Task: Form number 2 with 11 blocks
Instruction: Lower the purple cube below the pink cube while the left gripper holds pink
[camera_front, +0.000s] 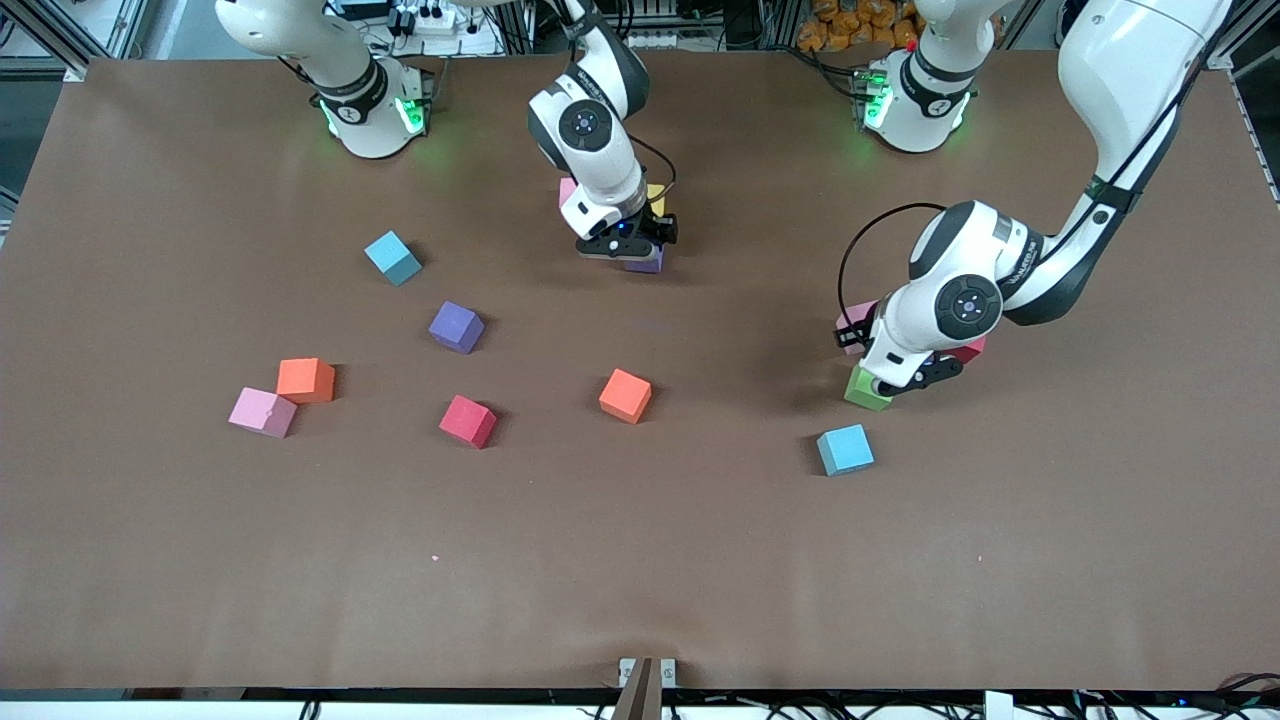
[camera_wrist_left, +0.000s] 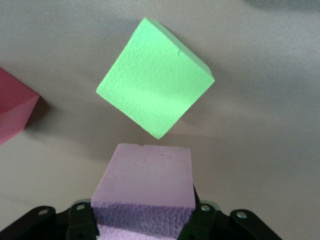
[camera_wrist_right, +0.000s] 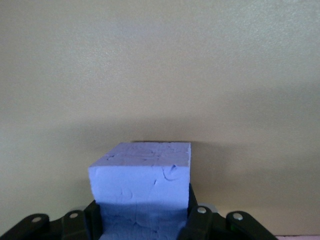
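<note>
I have two tools, and both are clenched on a block. My left tool (camera_wrist_left: 142, 220) grasps a pink block (camera_wrist_left: 145, 180) low over the tabletop (camera_front: 640, 560), toward the left arm's end, just beside a green block (camera_wrist_left: 155, 82) that lies turned at an angle; a red block (camera_wrist_left: 15, 110) is also near. My right tool (camera_wrist_right: 142, 220) grasps a purple block (camera_wrist_right: 142, 185) near the middle of the tabletop, where a pink one and a yellow one show only partly under the arm.

The blocks look like matte foam cubes with a fine grainy surface, all the same size and in plain colours. I judge they are very light, a little soft and not slippery, so a gentle squeeze on two flat parallel faces, at the middle of the cube, should be enough. Too much force could dent them.

The other blocks lie scattered: a cyan block (camera_front: 393, 257), a second purple block (camera_front: 457, 326), an orange block (camera_front: 306, 380) touching a pink one (camera_front: 263, 412), a red one (camera_front: 468, 421), a second orange (camera_front: 626, 395) and a second cyan (camera_front: 845, 449). The number 2 is hardly begun, I think.
</note>
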